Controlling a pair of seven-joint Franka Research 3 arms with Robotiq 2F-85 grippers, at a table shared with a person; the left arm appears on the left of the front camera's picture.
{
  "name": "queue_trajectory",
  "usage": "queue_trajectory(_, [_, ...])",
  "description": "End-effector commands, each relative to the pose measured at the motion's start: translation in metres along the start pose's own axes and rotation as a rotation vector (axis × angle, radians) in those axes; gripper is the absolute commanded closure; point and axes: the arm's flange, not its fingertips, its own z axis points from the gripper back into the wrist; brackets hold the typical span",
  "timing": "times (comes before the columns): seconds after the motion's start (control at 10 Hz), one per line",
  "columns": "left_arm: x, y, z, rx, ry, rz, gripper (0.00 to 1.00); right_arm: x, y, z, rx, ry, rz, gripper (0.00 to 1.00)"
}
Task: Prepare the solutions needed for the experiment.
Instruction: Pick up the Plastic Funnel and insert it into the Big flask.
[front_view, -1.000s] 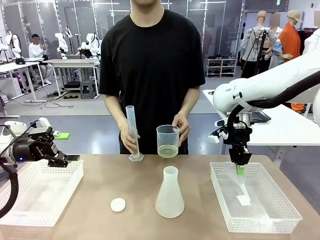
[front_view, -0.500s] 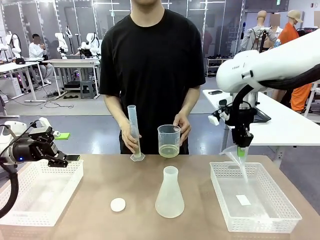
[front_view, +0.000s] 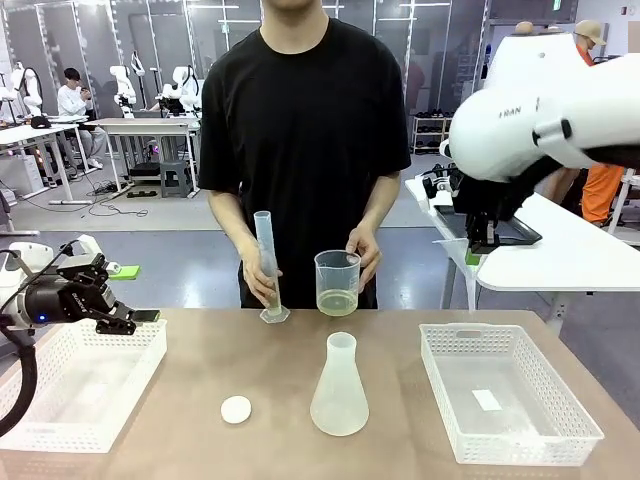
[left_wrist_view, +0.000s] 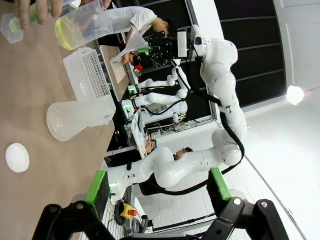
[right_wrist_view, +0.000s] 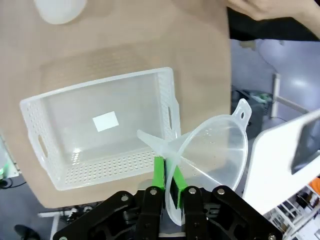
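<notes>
The solutions (front_view: 336, 301) are a pale yellow-green liquid in the bottom of a clear beaker (front_view: 336, 280), which the person holds above the table's far edge. The liquid (left_wrist_view: 64, 34) also appears in the left wrist view. The person's other hand steadies a tall measuring cylinder (front_view: 266, 262). A translucent conical flask (front_view: 340, 388) stands mid-table. My right gripper (front_view: 473, 256) hangs high above the right basket (front_view: 452, 345), shut on the rim of a clear funnel (right_wrist_view: 212, 152). My left gripper (front_view: 128, 294) hovers open over the left basket (front_view: 132, 385) with nothing between its fingers.
A small white round cap (front_view: 236, 409) lies left of the flask. The right basket (right_wrist_view: 55, 117) holds one white slip (right_wrist_view: 105, 121). A white side table (front_view: 560, 250) stands behind my right arm. The person stands close to the far edge.
My right arm has lifted the funnel out of the right basket and raised it well above the table. The left arm, the flask and the person's hands have stayed put.
</notes>
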Motion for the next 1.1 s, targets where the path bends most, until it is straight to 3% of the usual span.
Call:
queue_trajectory(0.0, [-0.001,-0.001,0.000,-0.008,0.003,-0.007,0.00,-0.001,0.030,-0.010,-0.070,0.054,-0.028,0.99])
queue_trajectory(0.2, [-0.001,-0.001,0.000,-0.008,0.003,-0.007,0.00,-0.002,0.030,-0.010,-0.069,0.022,-0.087,0.99])
queue_trajectory(0.3, [-0.001,-0.001,0.000,-0.008,0.003,-0.007,0.00,0.001,0.025,-0.002,-0.054,0.027,-0.001,0.99])
queue_trajectory(0.7, [-0.001,-0.001,0.000,-0.008,0.003,-0.007,0.00,0.001,0.025,-0.002,-0.054,0.027,-0.001,0.99])
queue_trajectory(0.8, [-0.001,-0.001,0.000,-0.008,0.003,-0.007,0.00,0.001,0.030,-0.003,-0.054,0.017,-0.017,0.95])
queue_trajectory(1.0, [-0.001,-0.001,0.000,-0.008,0.003,-0.007,0.00,0.033,0.056,0.011,-0.162,-0.071,0.213,0.95])
